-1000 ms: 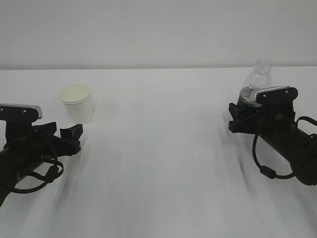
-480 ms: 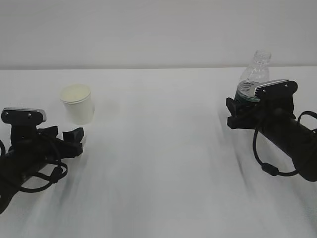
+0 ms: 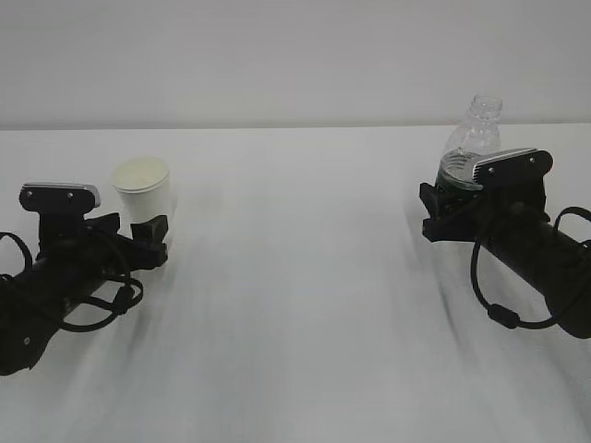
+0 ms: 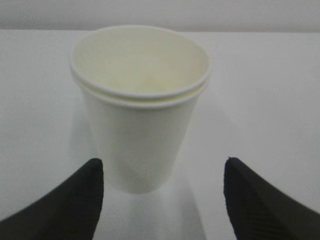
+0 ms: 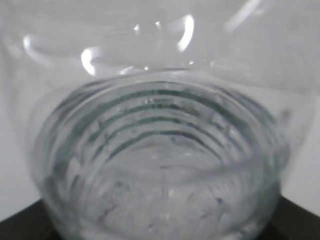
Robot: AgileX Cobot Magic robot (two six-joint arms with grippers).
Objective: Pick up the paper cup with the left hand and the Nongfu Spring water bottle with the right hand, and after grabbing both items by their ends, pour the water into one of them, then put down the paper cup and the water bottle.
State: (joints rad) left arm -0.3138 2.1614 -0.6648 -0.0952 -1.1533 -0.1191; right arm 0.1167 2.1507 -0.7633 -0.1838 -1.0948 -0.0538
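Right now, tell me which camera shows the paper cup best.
The left wrist view: the paper cup looks large, rim and wall clear. The exterior view shows it small, partly behind the left gripper. The right wrist view misses it.

no readable text, labels, or numbers

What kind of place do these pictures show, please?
Probably a robot test bench: a bare white table against a plain wall, with only a paper cup, a water bottle and two black robot arms.
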